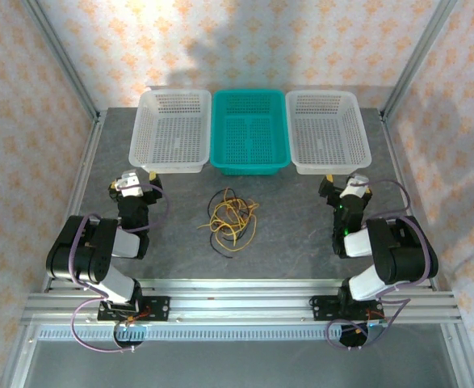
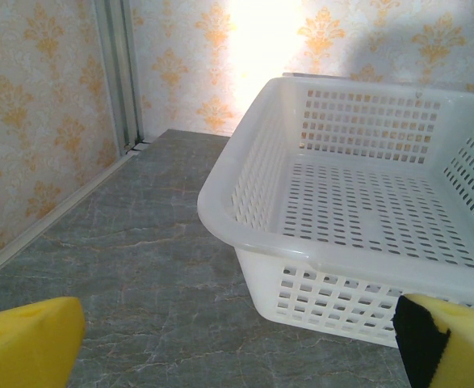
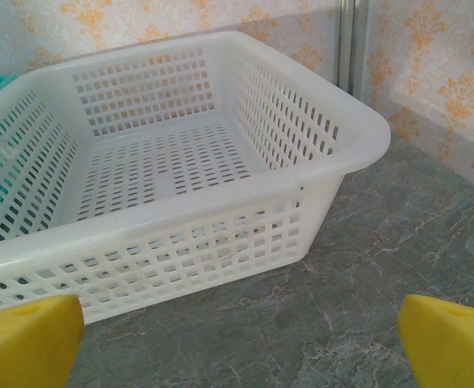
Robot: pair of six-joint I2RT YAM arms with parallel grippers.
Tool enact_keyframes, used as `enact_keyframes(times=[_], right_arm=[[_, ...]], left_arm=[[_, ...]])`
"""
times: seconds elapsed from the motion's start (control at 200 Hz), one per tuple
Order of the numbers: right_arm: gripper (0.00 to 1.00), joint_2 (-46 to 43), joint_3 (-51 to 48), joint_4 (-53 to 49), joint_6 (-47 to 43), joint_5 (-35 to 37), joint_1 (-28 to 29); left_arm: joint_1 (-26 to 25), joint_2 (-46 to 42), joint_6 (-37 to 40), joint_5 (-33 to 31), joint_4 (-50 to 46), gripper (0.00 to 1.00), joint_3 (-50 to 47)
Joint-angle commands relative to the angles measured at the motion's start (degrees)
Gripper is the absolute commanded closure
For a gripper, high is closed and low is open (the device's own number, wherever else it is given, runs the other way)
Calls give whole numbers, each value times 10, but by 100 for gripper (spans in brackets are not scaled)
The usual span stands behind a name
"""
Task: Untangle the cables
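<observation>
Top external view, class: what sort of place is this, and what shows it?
Likely a robot test cell: a metal frame with patterned panels encloses the table, two arms are bolted at its edge, and cables are staged before baskets.

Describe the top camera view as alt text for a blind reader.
A loose tangle of yellow, black and orange cables lies on the grey table between two robot arms, the left tool and right tool open and empty. Behind it stand three empty baskets: left white basket, teal basket, right white basket.
</observation>
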Motion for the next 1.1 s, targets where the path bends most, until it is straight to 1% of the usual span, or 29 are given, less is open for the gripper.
enact_keyframes(times=[0.0, 0.441, 0.541, 0.586, 0.666, 0.861, 1.096], right_arm=[[0, -1, 5, 24, 5, 13, 3], [0, -2, 5, 21, 7, 4, -2], [0, -3, 4, 24, 4, 2, -2], [0, -6, 8, 15, 1, -8, -2], [0, -15, 14, -2, -4, -14, -1], [0, -49, 10, -24, -1, -10, 0], [0, -131, -3, -72, 6, -18, 0]], left_arm=[[-3, -2, -11, -7, 15, 0, -5], [-5, -2, -6, -5, 21, 1, -7], [-15, -3, 6, -1, 46, 1, -24], [-19, -8, 11, -3, 78, 1, -36], [-24, -24, 15, -12, 92, 1, -52], [-39, -75, 19, -48, 54, 1, -51], [-63, -185, 2, -84, -72, 1, -50]])
